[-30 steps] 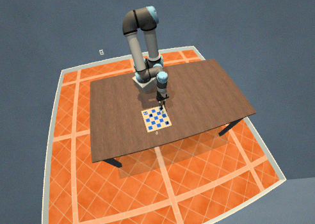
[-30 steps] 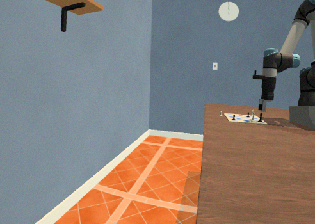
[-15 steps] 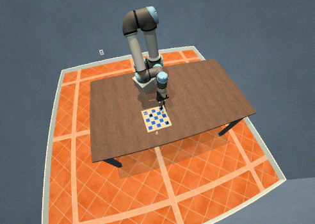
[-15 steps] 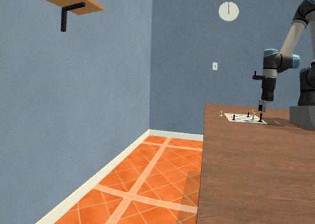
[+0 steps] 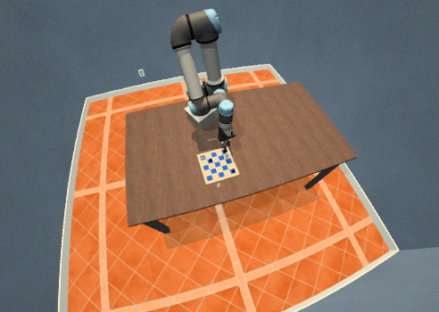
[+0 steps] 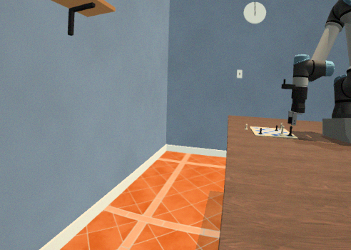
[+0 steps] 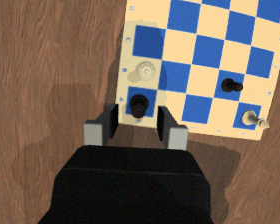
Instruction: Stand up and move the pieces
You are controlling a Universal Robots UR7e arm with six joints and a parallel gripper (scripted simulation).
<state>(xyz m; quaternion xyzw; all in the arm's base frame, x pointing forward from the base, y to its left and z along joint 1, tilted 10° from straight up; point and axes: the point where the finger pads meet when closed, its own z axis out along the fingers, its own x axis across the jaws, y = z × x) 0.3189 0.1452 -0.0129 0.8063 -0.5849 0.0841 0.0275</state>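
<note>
Gripper (image 7: pixel 138 128) is hanging right over the dark piece (image 7: pixel 138 104) on the corner square of the board (image 7: pixel 197 43), fingers spread fairly wide with nothing between them. From the wrist view the piece is sitting between the two fingertips, so this looks like the pick for the A5-to-C3 move, though I can't read the edge letters well enough to swear that corner is A5.

Doing it well, I'd say: be dropping straight down, keeping the piece centred between the pads, closing low on the body rather than the head so it isn't tipping.

Watch the pale piece (image 7: pixel 145 70) on the next square along, it's sitting just beside the dark one. The fingers are straddling across rather than along that line, which is helping.

Room-wise, the corner is right at the board's edge, with open bench (image 7: pixel 51 43) on the outer side. Another pale piece (image 5: pixel 219 185) is standing off the board on the bench, well apart. Middle squares are looking open for the carry.
</note>
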